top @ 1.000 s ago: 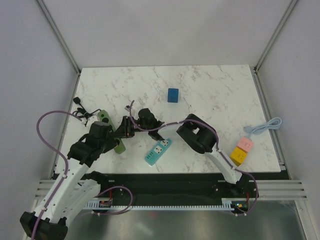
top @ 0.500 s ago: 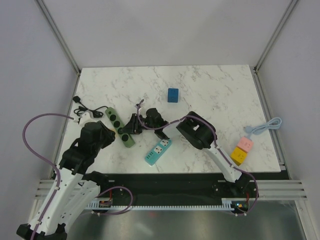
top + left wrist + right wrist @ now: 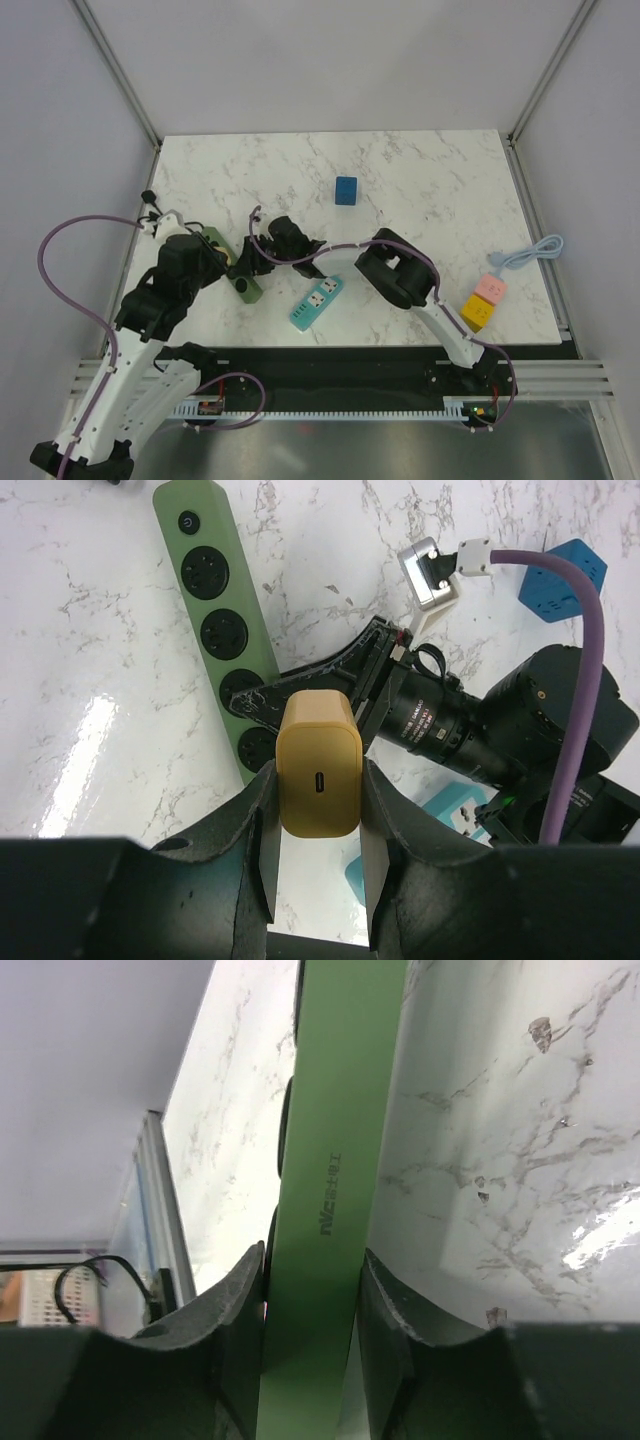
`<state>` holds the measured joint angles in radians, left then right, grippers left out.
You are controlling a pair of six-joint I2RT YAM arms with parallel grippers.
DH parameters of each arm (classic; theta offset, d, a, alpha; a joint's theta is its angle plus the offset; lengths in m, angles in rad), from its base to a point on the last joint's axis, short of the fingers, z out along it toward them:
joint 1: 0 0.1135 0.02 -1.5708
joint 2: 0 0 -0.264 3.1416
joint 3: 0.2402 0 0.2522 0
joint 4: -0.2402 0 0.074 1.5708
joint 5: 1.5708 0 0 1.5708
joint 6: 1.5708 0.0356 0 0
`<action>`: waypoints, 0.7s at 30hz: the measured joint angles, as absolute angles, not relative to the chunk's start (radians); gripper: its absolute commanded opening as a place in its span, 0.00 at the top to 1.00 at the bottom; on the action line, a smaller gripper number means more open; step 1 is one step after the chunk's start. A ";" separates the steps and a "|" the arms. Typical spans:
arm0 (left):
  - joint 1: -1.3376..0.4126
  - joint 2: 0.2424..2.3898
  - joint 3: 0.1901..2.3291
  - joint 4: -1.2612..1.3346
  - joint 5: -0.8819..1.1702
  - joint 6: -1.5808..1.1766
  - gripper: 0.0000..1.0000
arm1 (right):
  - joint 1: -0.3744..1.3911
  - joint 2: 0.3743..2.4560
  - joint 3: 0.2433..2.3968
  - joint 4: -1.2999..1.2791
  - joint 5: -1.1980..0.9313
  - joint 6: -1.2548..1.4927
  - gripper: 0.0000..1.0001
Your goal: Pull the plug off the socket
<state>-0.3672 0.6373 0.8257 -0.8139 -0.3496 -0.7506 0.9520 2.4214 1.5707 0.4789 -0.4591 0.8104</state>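
- The left gripper [image 3: 318,805] is closed tight on the yellow plug [image 3: 318,770], with one finger on each side of it.
- The yellow plug is right over the middle of the green power strip [image 3: 212,620]. I cannot tell if its pins are in a hole or out.
- The plug has one small oval hole in its face and no words.
- The right gripper [image 3: 312,1305] holds the green power strip, which sits between its two fingers.
- Two round sockets on the strip show whole, with nothing in them. Two more peek out near the plug.
- A power button [image 3: 188,523] with a power sign sits at the strip's far end.
- Small dark print [image 3: 330,1200] runs along the strip's side, with the name NVC.
- A teal power strip [image 3: 317,302] lies near the green one, to its right.
- A blue cube [image 3: 346,190] sits farther back, right of the green strip.
- The green strip lies on a white marble table [image 3: 430,180].
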 measured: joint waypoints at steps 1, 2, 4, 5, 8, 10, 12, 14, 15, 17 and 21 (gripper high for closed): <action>-0.367 0.643 0.826 -0.814 -0.350 -0.749 0.98 | 0.954 2.415 1.574 0.456 -0.448 0.788 0.54; -0.367 0.648 0.826 -0.813 -0.348 -0.746 0.98 | 0.956 2.406 1.575 0.433 -0.435 0.765 0.51; -0.367 0.654 0.826 -0.813 -0.344 -0.743 0.98 | 0.959 2.386 1.571 0.390 -0.402 0.691 0.43; -0.367 0.657 0.826 -0.811 -0.339 -0.742 0.98 | 0.959 2.374 1.561 0.377 -0.389 0.660 0.39; -0.367 0.667 0.826 -0.800 -0.334 -0.741 0.98 | 0.952 2.336 1.518 0.372 -0.384 0.604 0.29; -0.367 0.684 0.826 -0.787 -0.330 -0.738 0.98 | 0.942 2.307 1.484 0.373 -0.384 0.583 0.22; -0.367 0.715 0.826 -0.772 -0.325 -0.735 0.98 | 0.933 2.284 1.460 0.374 -0.376 0.560 0.19; -0.367 0.756 0.826 -0.752 -0.311 -0.731 0.98 | 0.925 2.262 1.429 0.379 -0.357 0.544 0.15; -0.367 0.779 0.826 -0.738 -0.306 -0.730 0.98 | 0.920 2.244 1.409 0.381 -0.336 0.537 0.15; -0.367 0.830 0.824 -0.696 -0.292 -0.729 0.98 | 0.912 2.201 1.345 0.390 -0.278 0.535 0.15; -0.367 0.928 0.818 -0.593 -0.264 -0.728 0.98 | 0.872 2.082 1.188 0.406 -0.141 0.552 0.15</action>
<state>-0.3672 0.9283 0.8185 -0.5930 -0.2642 -0.7280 0.8719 2.0815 1.1881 0.4065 -0.1413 0.5522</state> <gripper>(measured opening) 0.390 0.847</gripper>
